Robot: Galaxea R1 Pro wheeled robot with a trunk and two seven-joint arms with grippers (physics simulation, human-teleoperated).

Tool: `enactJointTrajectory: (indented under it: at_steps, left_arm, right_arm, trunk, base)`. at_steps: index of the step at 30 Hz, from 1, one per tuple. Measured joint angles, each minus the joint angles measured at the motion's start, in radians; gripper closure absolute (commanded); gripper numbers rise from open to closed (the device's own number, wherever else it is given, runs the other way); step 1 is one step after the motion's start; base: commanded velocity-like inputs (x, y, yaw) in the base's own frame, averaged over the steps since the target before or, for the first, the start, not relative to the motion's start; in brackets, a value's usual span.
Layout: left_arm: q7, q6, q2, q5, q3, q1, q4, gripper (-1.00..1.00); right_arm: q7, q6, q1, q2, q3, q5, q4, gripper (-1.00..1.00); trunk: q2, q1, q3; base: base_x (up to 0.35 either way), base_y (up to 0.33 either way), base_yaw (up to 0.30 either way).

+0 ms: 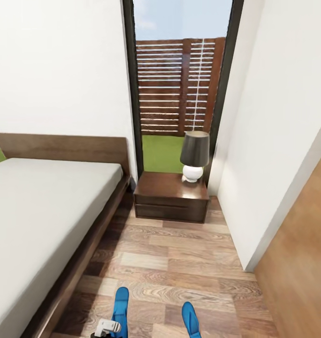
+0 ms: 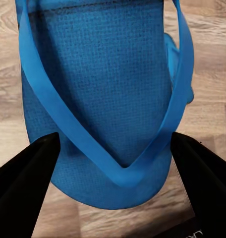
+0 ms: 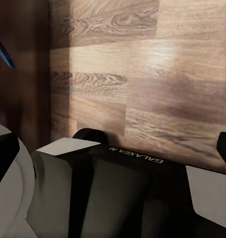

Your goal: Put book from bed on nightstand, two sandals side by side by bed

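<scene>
The 2 bright blue flat flip-flops are cut off by the head view's lower edge, heels unseen. The large pale grey-white mattress bed runs off the left edge. In the right wrist view, only a blue sliver shows at the edge.

one blue sandal on floor beside bed, the other in left gripper

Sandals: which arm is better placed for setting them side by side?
Left, probably. The left hand holds the left sandal, fingers either side of its strap. The right wrist view looks at bare floor.
</scene>
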Motion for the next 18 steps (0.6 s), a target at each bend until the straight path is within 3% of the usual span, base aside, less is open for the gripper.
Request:
enactJointTrajectory:
  at_steps: [4, 18]
  left_arm:
    - [0.000, 0.000, 0.000, 0.000, 0.001, 0.000, 0.000, 1.00]
    - [0.000, 0.000, 0.000, 0.000, 0.000, 0.001, 0.000, 1.00]
  right_arm:
    - [0.000, 0.000, 0.000, 0.000, 0.000, 0.000, 0.000, -1.00]
    - [0.000, 0.000, 0.000, 0.000, 0.000, 0.000, 0.000, -1.00]
  trunk:
    - [0.000, 0.000, 0.000]
    - [0.000, 0.000, -0.011]
  base:
    - [0.088, -0.057, 0.090]
    - [0.003, -0.002, 0.232]
